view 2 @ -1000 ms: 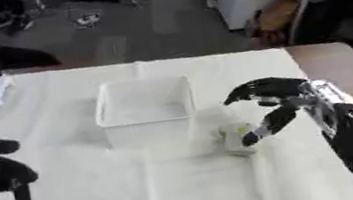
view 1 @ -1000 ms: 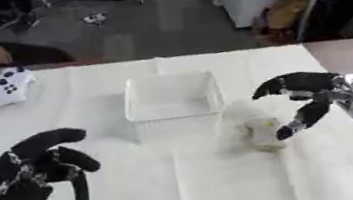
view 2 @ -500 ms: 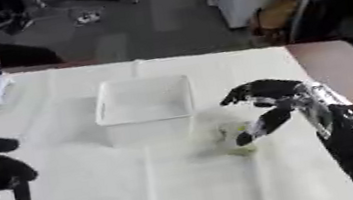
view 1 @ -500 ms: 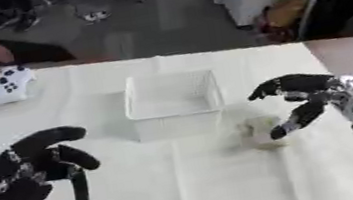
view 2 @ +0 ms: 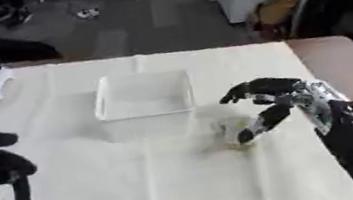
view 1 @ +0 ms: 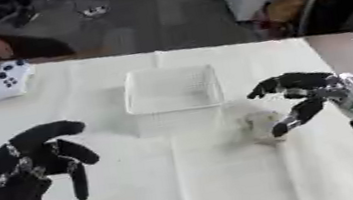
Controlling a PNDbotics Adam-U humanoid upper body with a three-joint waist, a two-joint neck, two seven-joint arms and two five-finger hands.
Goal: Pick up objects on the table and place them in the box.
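Left eye view: right hand (view 1: 308, 96) in from right edge, fingers spread and curved, open, arched over and beside a small pale lump (view 1: 262, 125) on the white cloth (view 1: 184, 181); thumb tip at lump's right side, contact hard to tell. Lump blurry, whitish w/ hint of yellow-green, shape unclear. Sits just in front-right of clear box (view 1: 171, 88), apart from it. Left hand (view 1: 27, 166) at lower left, open, fingers slack, wrist cut off by frame. White game controller (view 1: 7, 81) at far left of table.
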